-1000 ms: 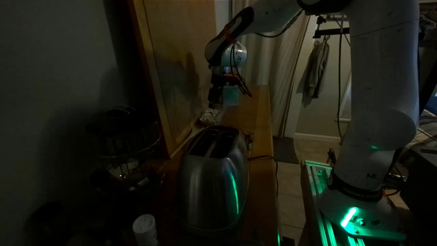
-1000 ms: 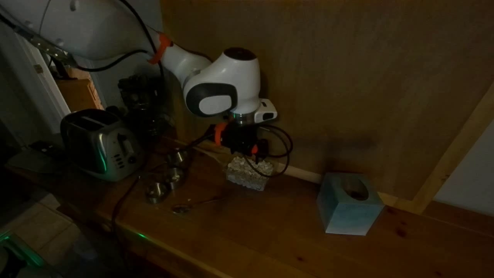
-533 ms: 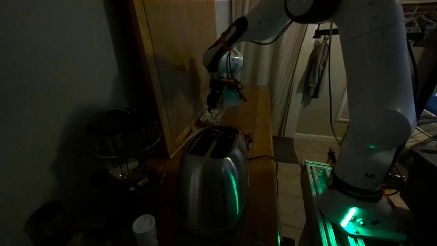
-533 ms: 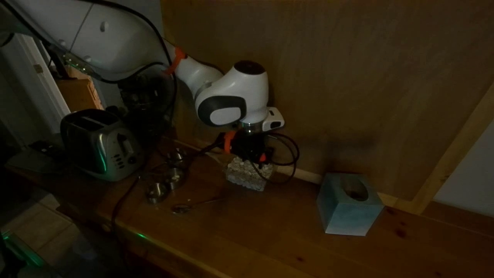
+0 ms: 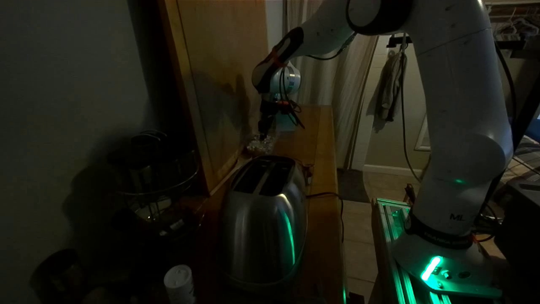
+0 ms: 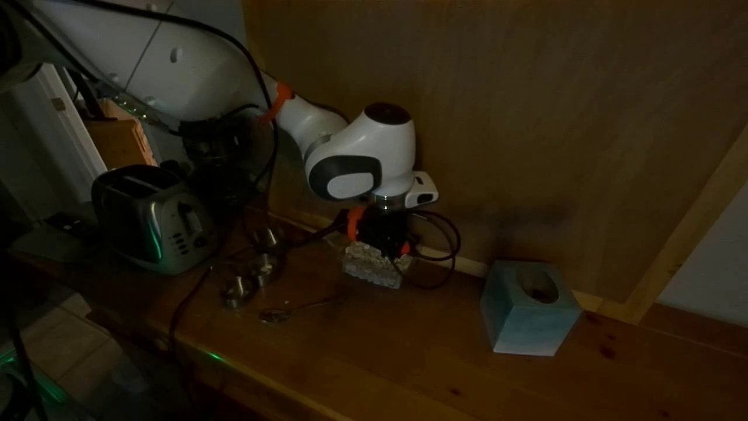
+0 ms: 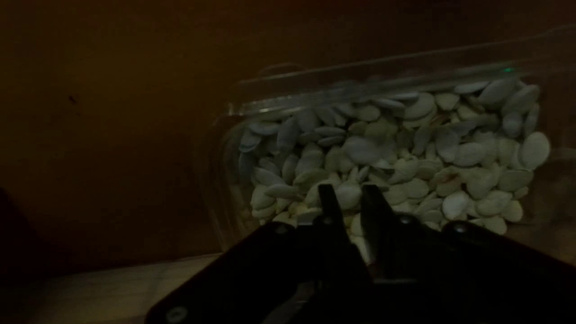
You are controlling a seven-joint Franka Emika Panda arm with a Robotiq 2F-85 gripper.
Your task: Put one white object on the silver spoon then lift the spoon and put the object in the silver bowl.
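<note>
It's dim in here, but I can follow the smooth white robot arm (image 6: 388,155) down to its black two-fingered gripper (image 7: 349,187), poised at a clear, round-cornered plastic tub (image 7: 270,107) heaped with flat, oval, off-white seeds (image 7: 468,155). In the wrist view the slim, straight-edged fingers (image 7: 374,207) reach in from six o'clock with a narrow gap between them, and the heap spreads around their tips from about nine to past three. One matte, pale oval seed (image 7: 348,199) shows between the tips; whether it is pinched there or lies beneath, I can't make out.

In an exterior view, taking the tub as the dial's centre, the thin, shiny silver spoon (image 6: 274,316) rests at eight o'clock on the knotty brown wooden table (image 6: 409,351), its slender handle pointing just short of three, a tiny pale fleck (image 6: 286,302) just beside it. Three small, round, gleaming silver bowls (image 6: 263,279) stand close together around nine. Farther out, just past nine, sits a rounded, glossy metal toaster (image 6: 152,219) with two slots, and well apart between three and four a pale blue, cube-like box (image 6: 526,324) with an oval hole in its top. A flat, wood-grained panel (image 6: 555,146) rises behind the tub and the box.
</note>
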